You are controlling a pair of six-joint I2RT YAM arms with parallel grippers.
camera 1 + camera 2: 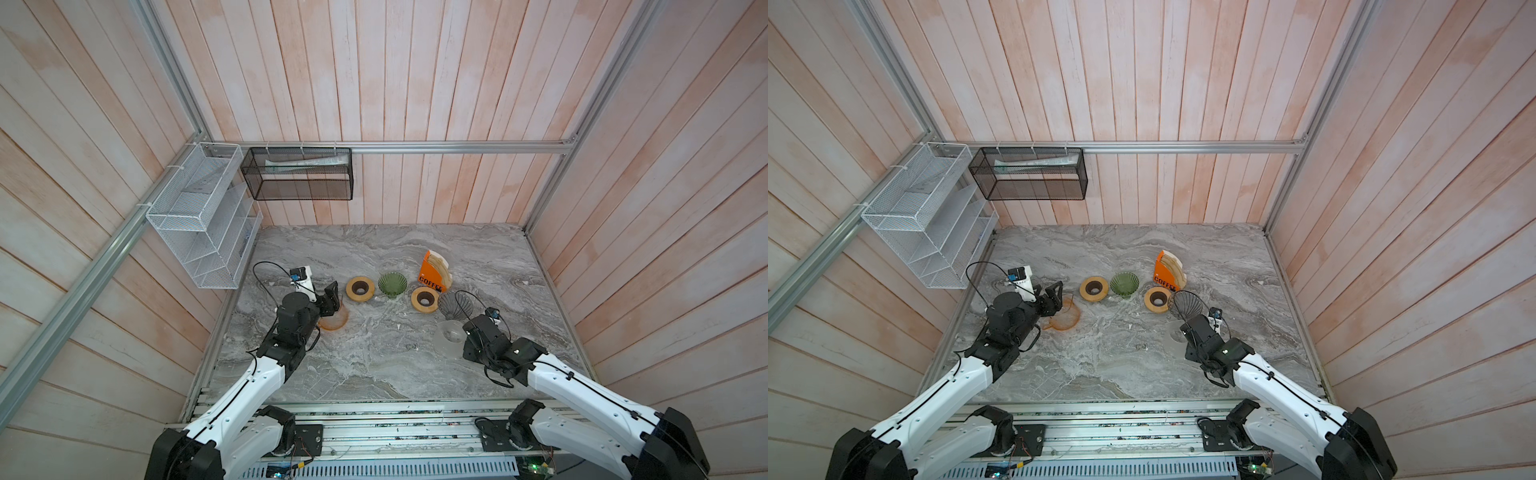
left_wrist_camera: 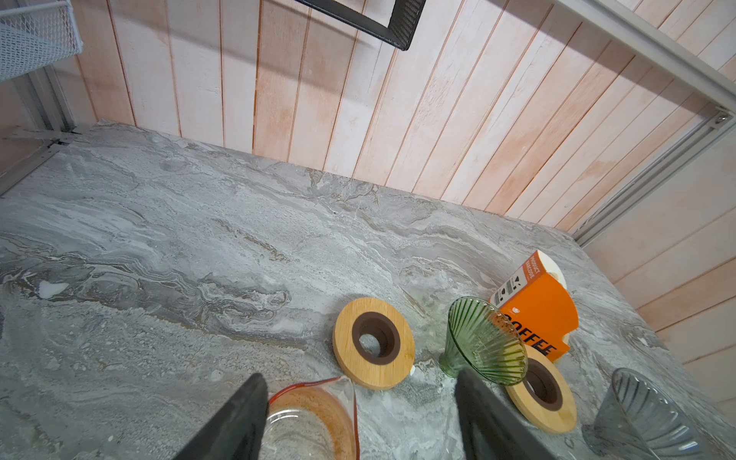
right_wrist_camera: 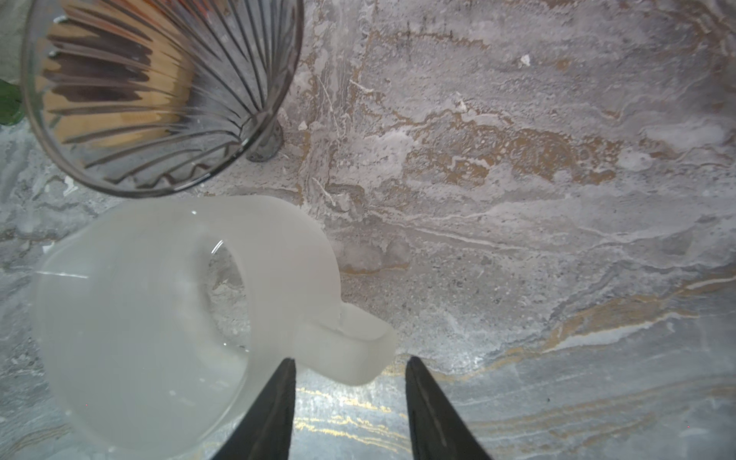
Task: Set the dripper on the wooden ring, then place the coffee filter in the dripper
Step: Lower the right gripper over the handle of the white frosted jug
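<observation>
Coffee filters (image 1: 440, 262) stand in the orange box (image 1: 430, 277), at 2 o'clock from the green dripper (image 1: 392, 284). Left gripper (image 2: 360, 376): jaws spread wide over the amber dripper (image 2: 310, 422), holding nothing. Right gripper (image 3: 351, 359): jaws apart either side of the frosted dripper (image 3: 139, 298) handle, at 6 o'clock from the grey dripper (image 1: 453, 305); contact undetermined
</observation>
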